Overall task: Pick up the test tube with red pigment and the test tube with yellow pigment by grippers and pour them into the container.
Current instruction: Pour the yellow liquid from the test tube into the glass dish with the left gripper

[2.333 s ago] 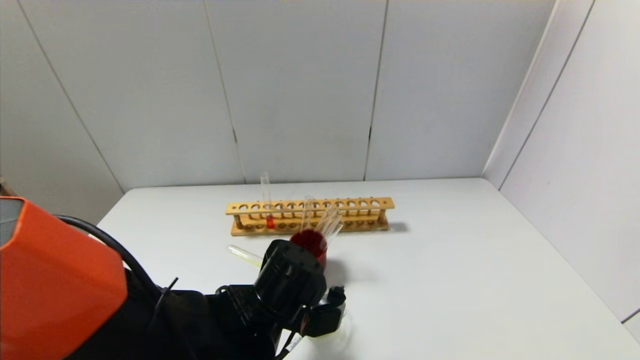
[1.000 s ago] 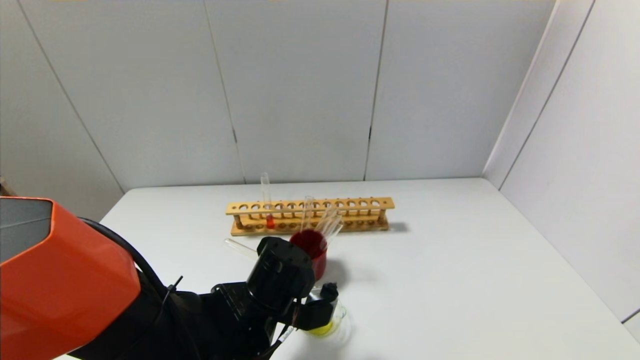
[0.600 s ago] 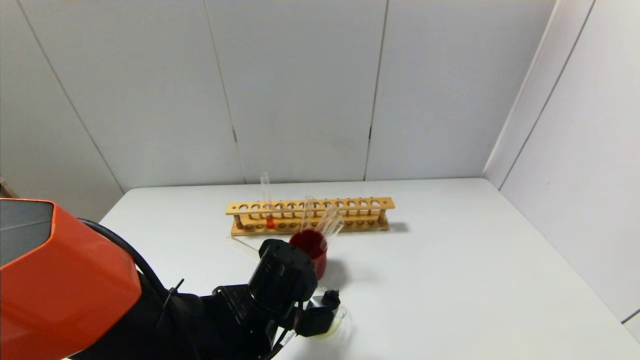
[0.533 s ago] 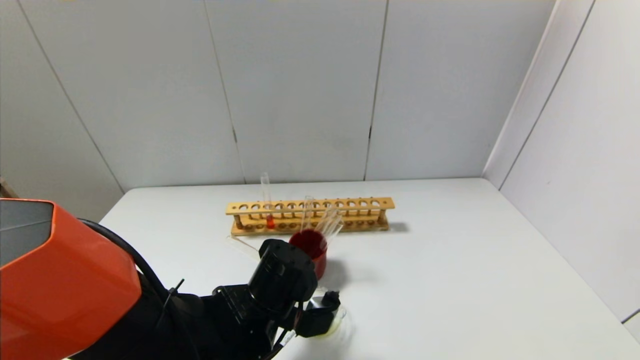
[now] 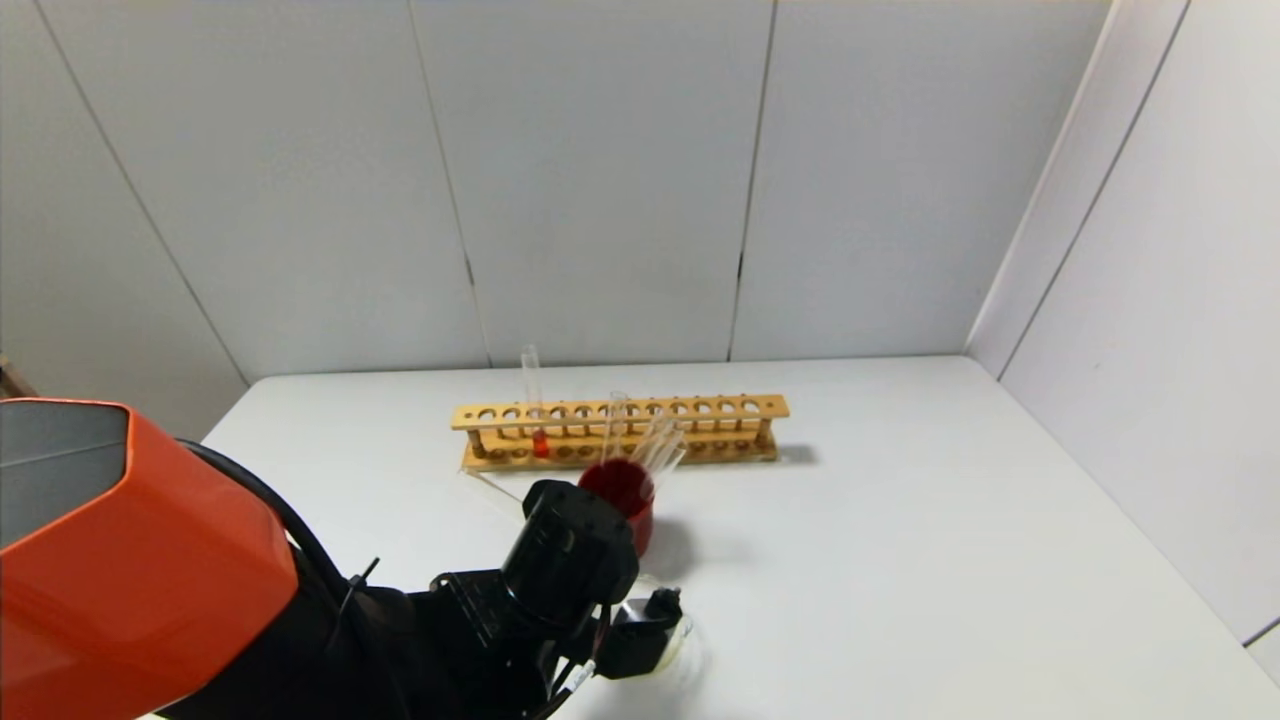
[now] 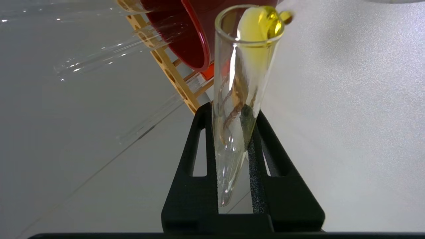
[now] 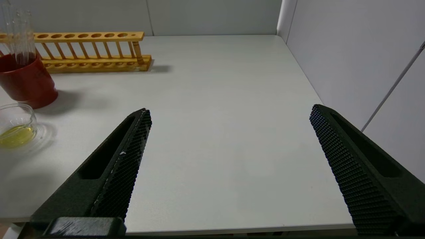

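My left gripper (image 6: 232,111) is shut on the test tube with yellow pigment (image 6: 239,83). The tube is tipped, and the yellow liquid sits at its open mouth. In the head view the left gripper (image 5: 650,620) hangs at the left side of the container (image 5: 680,645), a low clear glass cup. The container holds yellow liquid in the right wrist view (image 7: 16,127). The test tube with red pigment (image 5: 538,435) stands upright in the wooden rack (image 5: 700,408). My right gripper (image 7: 230,111) is open and empty over the table's right part.
A dark red cup (image 5: 628,500) with plain clear tubes leaning in it stands between the rack and the container. Grey wall panels close the back and right. The table's right half (image 5: 950,560) is bare.
The yellow liquid has left the tube's rounded end and shows in the container. The tube's rear end has swung up a little. The right arm has not visibly moved.
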